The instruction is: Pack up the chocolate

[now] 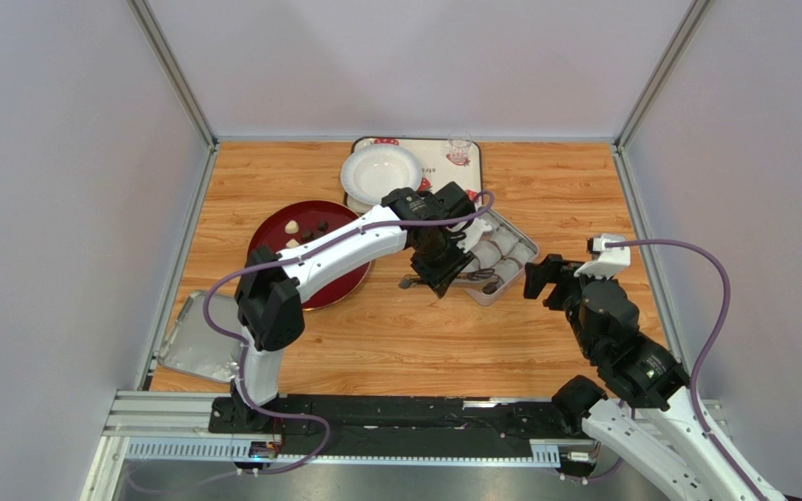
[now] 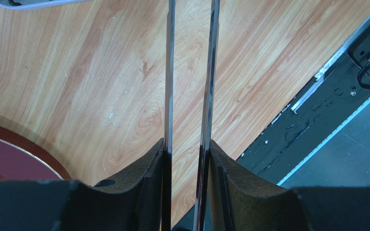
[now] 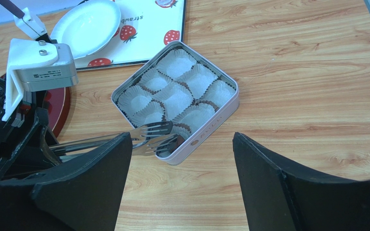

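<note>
Small chocolate pieces, dark (image 1: 324,223) and cream-white (image 1: 291,227), lie on a red plate (image 1: 262,242) at the left. A square tin (image 1: 521,267) of white paper cups stands right of centre and also shows in the right wrist view (image 3: 212,129). My left gripper (image 1: 439,261) is shut on metal tongs (image 3: 153,137), whose forked tips reach into the tin's near corner. A dark shape sits at the tips; I cannot tell if it is chocolate. The tong blades (image 2: 169,72) run between my left fingers (image 2: 143,173). My right gripper (image 1: 541,277) is open and empty, just right of the tin.
A white bowl (image 1: 381,172) and a small glass (image 1: 460,149) sit on a strawberry-print tray (image 1: 437,167) at the back. A grey tin lid (image 1: 201,339) lies at the table's front left edge. Grey walls enclose the table on three sides.
</note>
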Robot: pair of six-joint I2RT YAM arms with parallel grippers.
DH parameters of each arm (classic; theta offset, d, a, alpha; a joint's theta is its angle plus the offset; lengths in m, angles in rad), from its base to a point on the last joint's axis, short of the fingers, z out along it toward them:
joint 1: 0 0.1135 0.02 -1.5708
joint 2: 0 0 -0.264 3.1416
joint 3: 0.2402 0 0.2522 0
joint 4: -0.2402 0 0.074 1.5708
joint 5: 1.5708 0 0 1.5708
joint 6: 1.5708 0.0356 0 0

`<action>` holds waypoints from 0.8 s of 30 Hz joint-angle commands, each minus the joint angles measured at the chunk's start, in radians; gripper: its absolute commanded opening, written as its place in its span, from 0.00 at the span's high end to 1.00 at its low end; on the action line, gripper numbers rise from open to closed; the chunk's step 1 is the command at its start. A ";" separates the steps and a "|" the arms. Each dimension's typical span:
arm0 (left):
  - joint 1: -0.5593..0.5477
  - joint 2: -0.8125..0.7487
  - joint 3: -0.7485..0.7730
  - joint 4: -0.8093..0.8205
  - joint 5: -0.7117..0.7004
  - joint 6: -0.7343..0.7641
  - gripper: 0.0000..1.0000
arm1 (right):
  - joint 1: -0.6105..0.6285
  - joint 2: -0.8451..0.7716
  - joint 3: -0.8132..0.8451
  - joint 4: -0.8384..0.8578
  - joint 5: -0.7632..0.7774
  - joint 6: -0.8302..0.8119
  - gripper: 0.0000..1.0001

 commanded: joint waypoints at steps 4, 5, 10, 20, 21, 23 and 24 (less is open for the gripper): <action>-0.009 -0.022 0.057 0.008 -0.006 -0.006 0.58 | 0.006 -0.006 -0.002 0.025 0.005 -0.009 0.20; -0.009 -0.029 0.056 0.020 -0.007 -0.011 0.59 | 0.006 -0.008 -0.002 0.027 0.005 -0.010 0.20; -0.009 -0.103 0.050 0.063 -0.055 -0.049 0.66 | 0.004 -0.011 -0.002 0.025 0.004 -0.010 0.20; 0.031 -0.301 -0.110 0.119 -0.194 -0.177 0.67 | 0.004 -0.014 -0.003 0.027 -0.001 -0.012 0.20; 0.037 -0.337 -0.153 0.119 -0.202 -0.206 0.67 | 0.006 -0.013 -0.003 0.028 -0.005 -0.012 0.20; 0.053 -0.373 -0.197 0.112 -0.222 -0.233 0.67 | 0.006 -0.012 -0.005 0.033 -0.008 -0.012 0.20; 0.057 -0.412 -0.245 0.109 -0.242 -0.264 0.67 | 0.004 -0.011 -0.005 0.033 -0.010 -0.012 0.20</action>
